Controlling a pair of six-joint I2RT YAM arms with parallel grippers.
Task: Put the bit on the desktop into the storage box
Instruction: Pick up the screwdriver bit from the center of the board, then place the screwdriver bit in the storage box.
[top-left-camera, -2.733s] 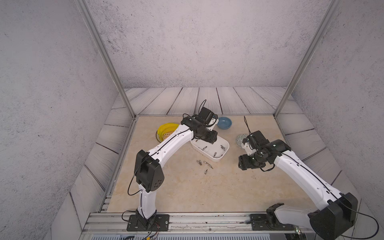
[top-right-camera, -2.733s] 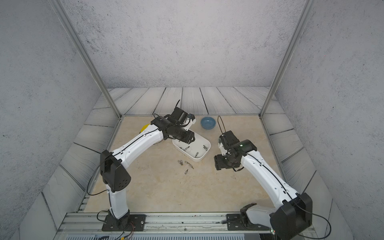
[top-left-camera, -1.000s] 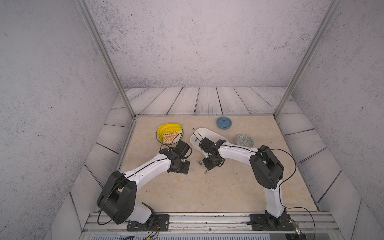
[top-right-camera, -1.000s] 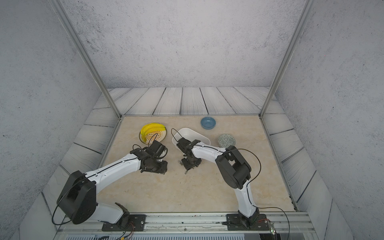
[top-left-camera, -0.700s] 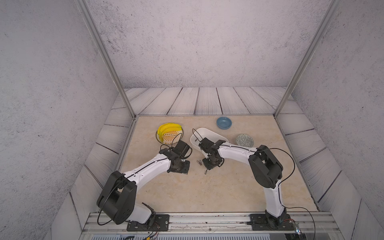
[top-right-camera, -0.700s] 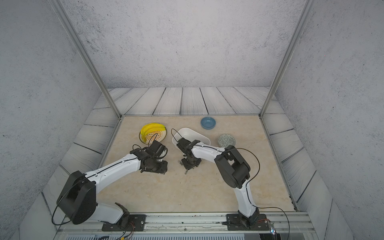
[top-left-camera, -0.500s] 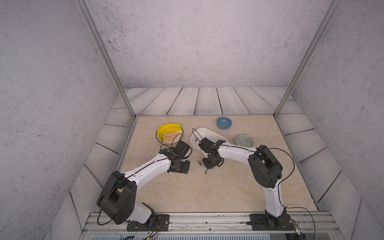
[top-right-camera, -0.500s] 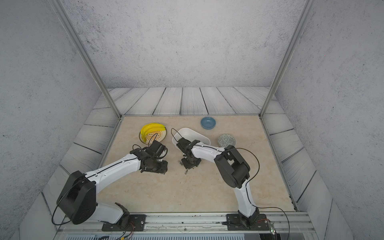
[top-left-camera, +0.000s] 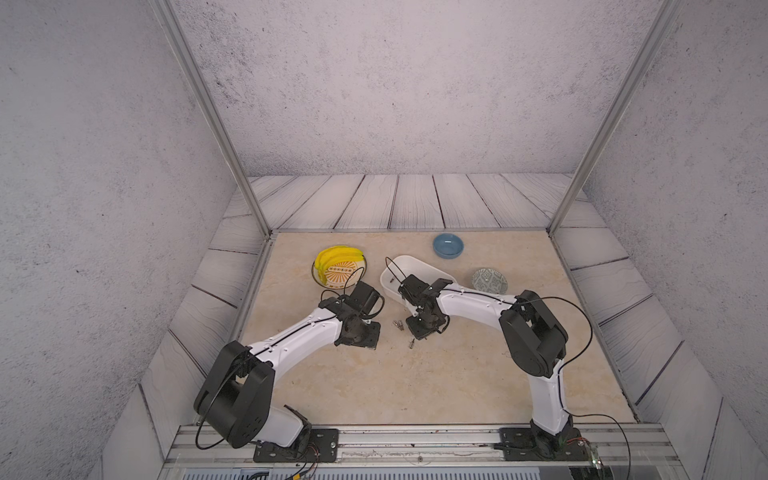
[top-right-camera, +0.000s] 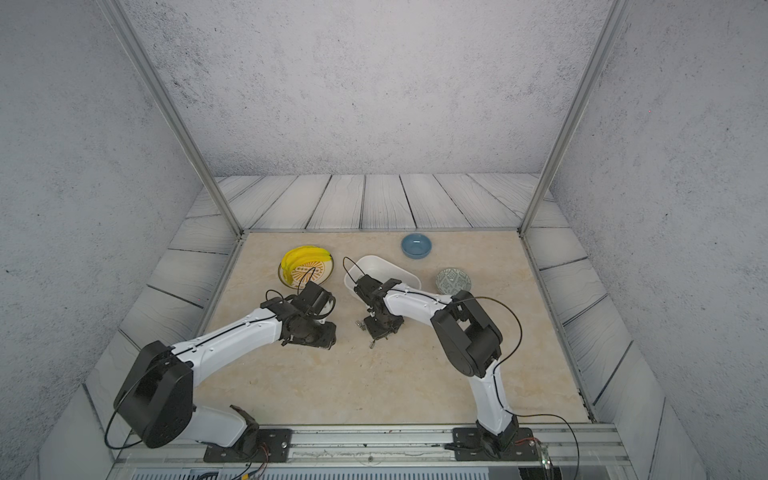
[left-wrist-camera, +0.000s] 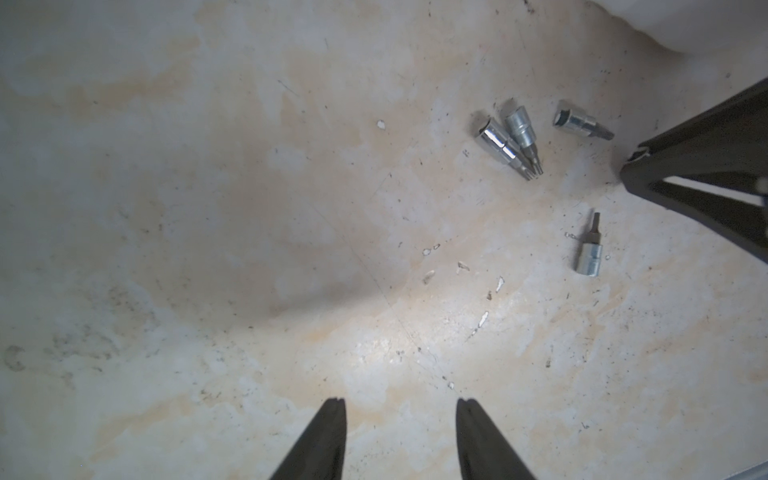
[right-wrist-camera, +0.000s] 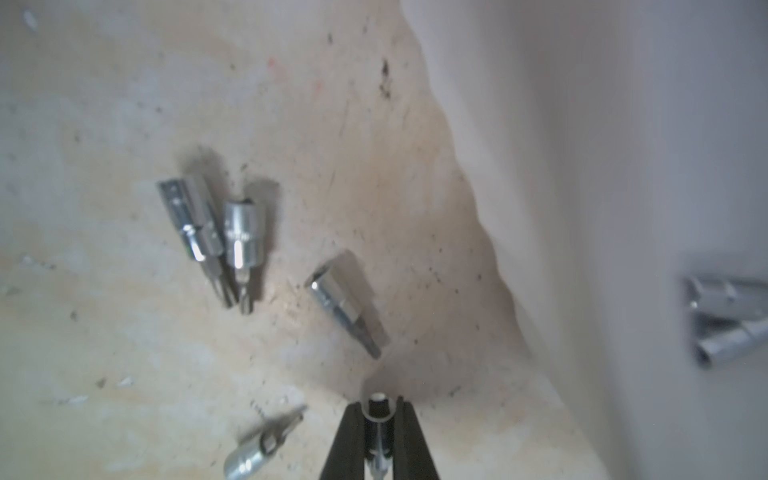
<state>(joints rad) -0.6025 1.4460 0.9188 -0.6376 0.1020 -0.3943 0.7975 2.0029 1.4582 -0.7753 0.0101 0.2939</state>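
Note:
My right gripper (right-wrist-camera: 377, 407) is shut on a small silver bit (right-wrist-camera: 377, 455), held end-on just above the beige desktop (top-left-camera: 415, 386). It hangs beside the near wall of the white storage box (top-left-camera: 415, 266), which holds several bits (right-wrist-camera: 727, 320). More bits lie loose on the desktop: a touching pair (left-wrist-camera: 509, 145), a single one (left-wrist-camera: 582, 124) and another (left-wrist-camera: 590, 249). My left gripper (left-wrist-camera: 401, 405) is open and empty over bare desktop, left of the loose bits. In both top views the two grippers (top-left-camera: 419, 330) (top-right-camera: 320, 336) point down at the desktop.
A yellow banana plate (top-left-camera: 338, 270) sits behind my left arm. A small blue bowl (top-left-camera: 448, 245) stands behind the box and a grey-green patterned bowl (top-left-camera: 489, 279) to its right. Grey plank-print panels ring the desktop.
The right jaws have closed on a bit over the last second; both arms have hardly moved. Before that the left arm left the box and the right arm came in to the bits.

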